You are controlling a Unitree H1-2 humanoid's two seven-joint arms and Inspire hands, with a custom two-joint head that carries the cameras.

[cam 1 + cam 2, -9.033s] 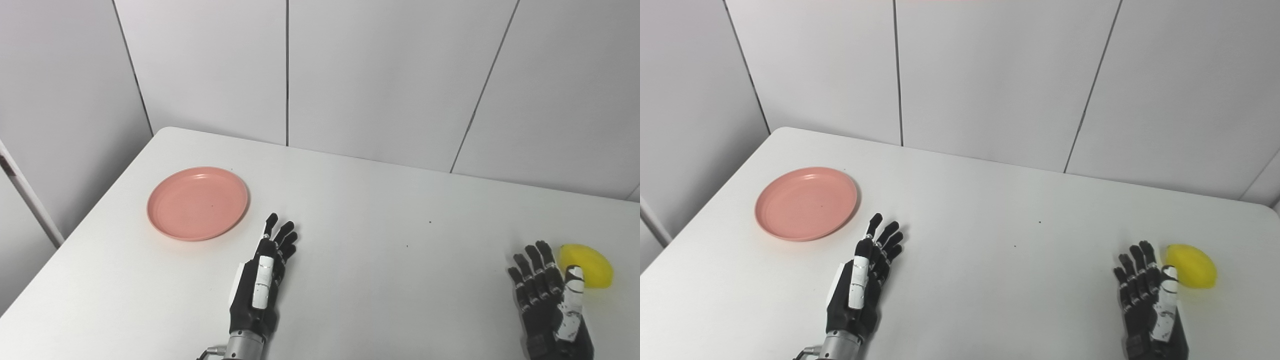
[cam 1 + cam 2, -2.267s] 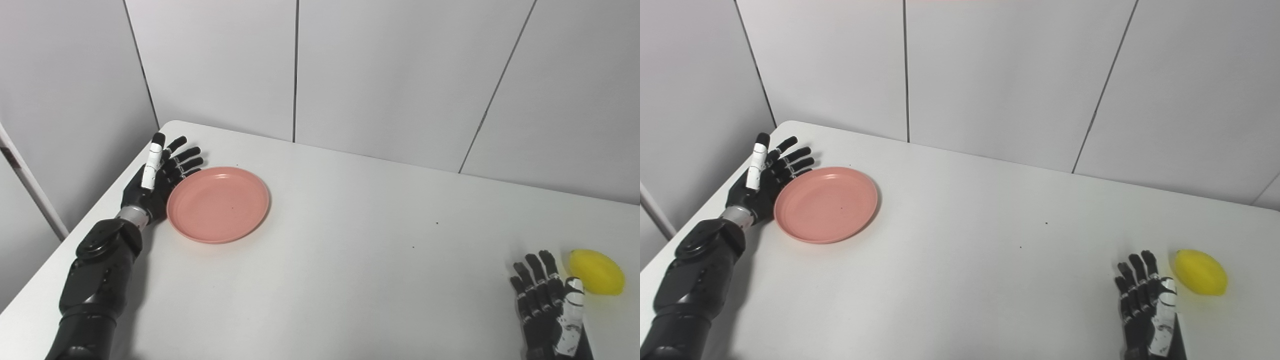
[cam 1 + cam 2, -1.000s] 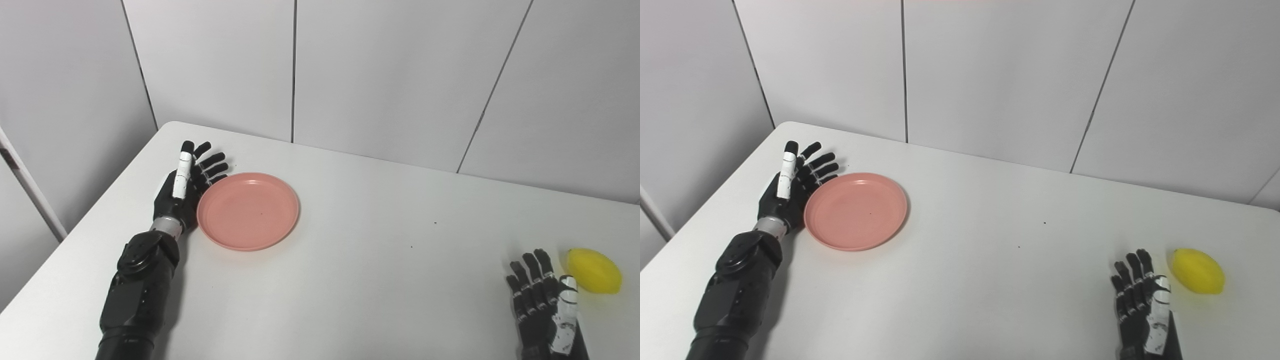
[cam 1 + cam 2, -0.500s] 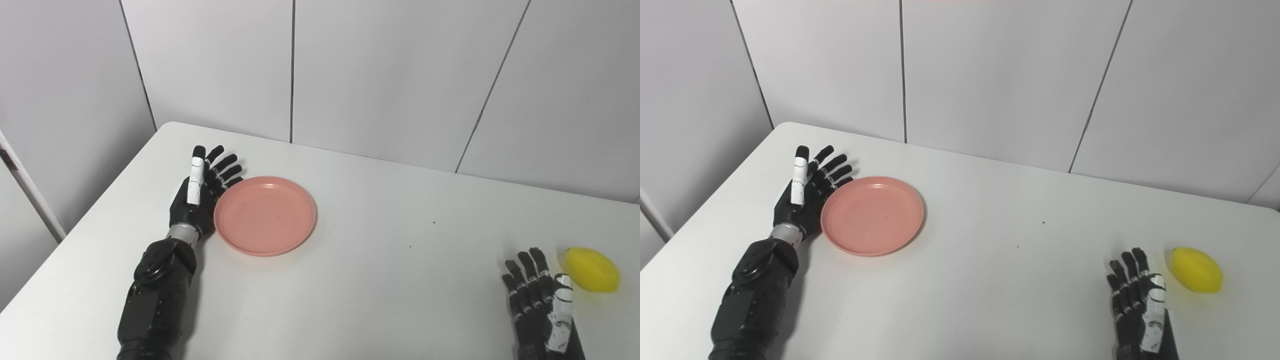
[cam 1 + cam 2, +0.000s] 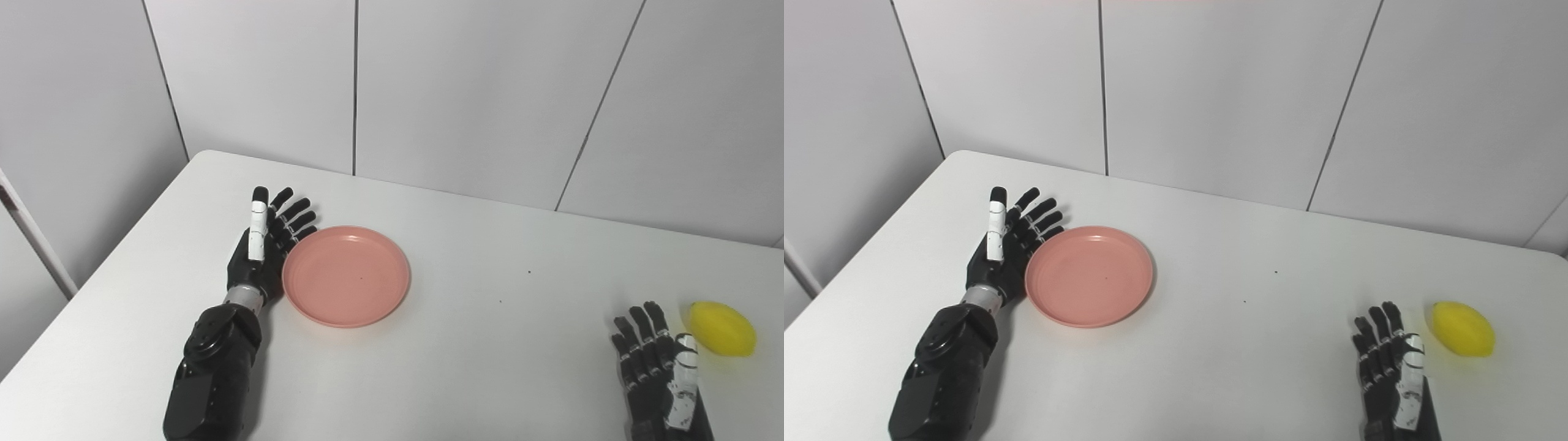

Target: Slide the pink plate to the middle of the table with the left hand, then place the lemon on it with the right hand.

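A pink plate (image 5: 346,275) lies flat on a white counter (image 5: 478,367), left of the middle, with a robot's left hand (image 5: 260,254) pressed to its left rim.

The plate holds nothing. The left hand stands on edge with its fingers (image 5: 294,217) spread apart and pointing toward the far wall, its palm side touching the plate's left rim; it grips nothing. Its black arm comes in from the bottom edge. Far to the right, near the counter's right end, a yellow lemon (image 5: 721,327) rests on the counter, well apart from the plate. The right hand (image 5: 655,370) lies just beside the lemon, on its left, palm up with fingers apart, holding nothing and not touching the fruit. Pale wall panels (image 5: 465,92) rise behind the counter.
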